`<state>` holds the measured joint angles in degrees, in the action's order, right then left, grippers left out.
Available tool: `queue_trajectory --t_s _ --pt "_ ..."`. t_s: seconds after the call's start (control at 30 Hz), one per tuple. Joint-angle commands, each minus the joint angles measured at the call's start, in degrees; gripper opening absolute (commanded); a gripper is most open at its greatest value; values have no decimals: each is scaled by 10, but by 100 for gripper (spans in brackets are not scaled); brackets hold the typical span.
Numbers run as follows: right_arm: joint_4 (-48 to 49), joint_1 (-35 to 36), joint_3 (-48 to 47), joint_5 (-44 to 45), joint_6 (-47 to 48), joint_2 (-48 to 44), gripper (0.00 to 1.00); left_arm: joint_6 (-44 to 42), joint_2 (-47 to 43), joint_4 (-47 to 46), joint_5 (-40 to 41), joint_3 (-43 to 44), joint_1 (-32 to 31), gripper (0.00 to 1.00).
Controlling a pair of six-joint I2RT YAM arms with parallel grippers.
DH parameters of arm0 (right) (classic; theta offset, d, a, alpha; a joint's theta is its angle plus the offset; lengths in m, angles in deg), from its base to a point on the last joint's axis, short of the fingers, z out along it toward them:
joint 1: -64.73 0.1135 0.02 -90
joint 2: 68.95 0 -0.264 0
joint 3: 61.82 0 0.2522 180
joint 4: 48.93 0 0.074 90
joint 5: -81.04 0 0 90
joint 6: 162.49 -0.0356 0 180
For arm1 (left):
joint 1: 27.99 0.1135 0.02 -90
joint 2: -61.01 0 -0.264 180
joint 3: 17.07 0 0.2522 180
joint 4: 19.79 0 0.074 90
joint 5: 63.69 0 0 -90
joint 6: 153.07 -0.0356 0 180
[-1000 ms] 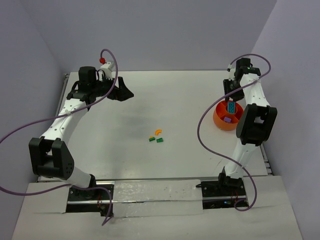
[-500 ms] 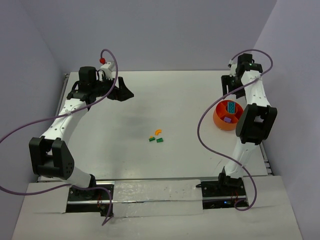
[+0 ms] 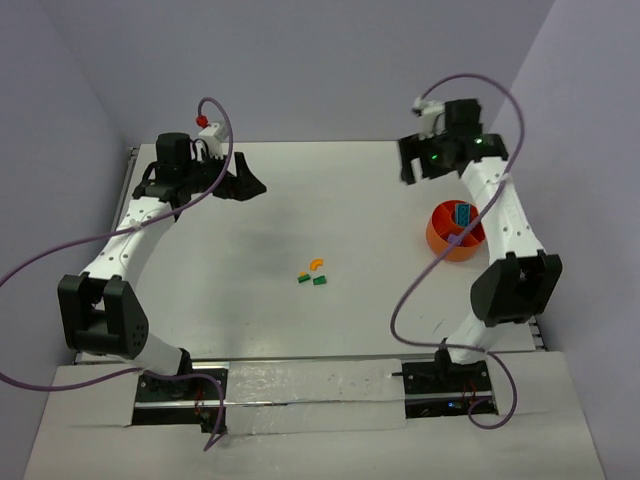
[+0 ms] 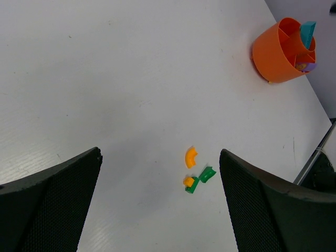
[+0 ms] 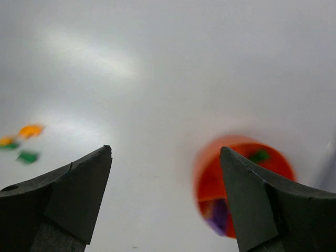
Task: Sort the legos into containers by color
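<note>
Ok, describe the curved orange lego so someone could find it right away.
Look at the white table; near its middle, far left of the orange bowl, sits a tiny cluster of legos. The curved orange piece lies at the cluster's far side, the only arc-shaped one; the green bricks beside it are blocky.

Top cam: fixed, high behind the arm bases, angled down, far out, whole tabletop [image 3: 330,200] in frame. Left wrist cam: high up, looks down past the left fingers [image 4: 47,205] at loose bricks [image 4: 190,157] and bowl [image 4: 270,55]. Right wrist cam: blurred, looks down between the right fingers [image 5: 68,194]. All three share bricks and bowl.
</note>
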<state>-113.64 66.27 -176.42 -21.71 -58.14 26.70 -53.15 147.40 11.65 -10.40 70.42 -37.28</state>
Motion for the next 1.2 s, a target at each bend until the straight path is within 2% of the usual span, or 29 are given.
queue_trajectory --t_s 0.0,0.1,0.17,0.27,0.4,0.53,0.83,1.17 --pt "28 148 124 -99 46 -71 90 14 -21 -24 -19 6 24 99" --pt "29 224 186 -134 79 -65 87 -5 -26 -9 -40 6 31 99" --pt "22 260 219 -151 101 -51 82 -10 -31 -5 -37 4 31 99" --pt "38 325 265 -127 132 -31 74 -12 -33 -5 -35 0 31 99" --pt "71 376 284 -102 153 2 66 -9 -32 -9 -41 -1 31 99" --pt "77 395 263 -103 184 46 59 -12 -27 -7 -47 3 31 99" --pt "111 414 246 -67 229 96 57 -10 -21 -11 -48 4 31 99" --pt "137 427 242 -56 262 112 53 -11 -14 -15 -46 4 31 99"
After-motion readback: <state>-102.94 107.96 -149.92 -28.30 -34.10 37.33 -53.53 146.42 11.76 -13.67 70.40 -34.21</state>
